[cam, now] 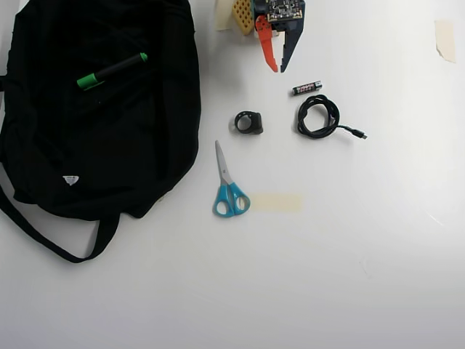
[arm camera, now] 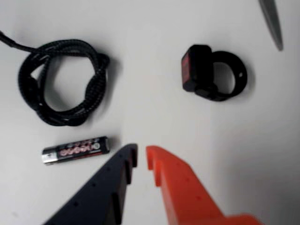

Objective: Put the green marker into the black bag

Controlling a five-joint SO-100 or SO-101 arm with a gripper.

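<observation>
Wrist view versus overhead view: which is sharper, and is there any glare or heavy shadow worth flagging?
Wrist view: soft all over, the claw and battery label blurred, faint shadows beside the cable. Overhead view: sharper, evenly lit, the white table bright but not blown out; the black bag loses fold detail, though the green marker on it reads clearly.

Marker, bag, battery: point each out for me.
Marker (cam: 112, 70), overhead view, mid-barrel.
Bag (cam: 102, 145), overhead view, bare fabric below the marker.
Battery (arm camera: 75, 150), wrist view, middle of its body.
</observation>
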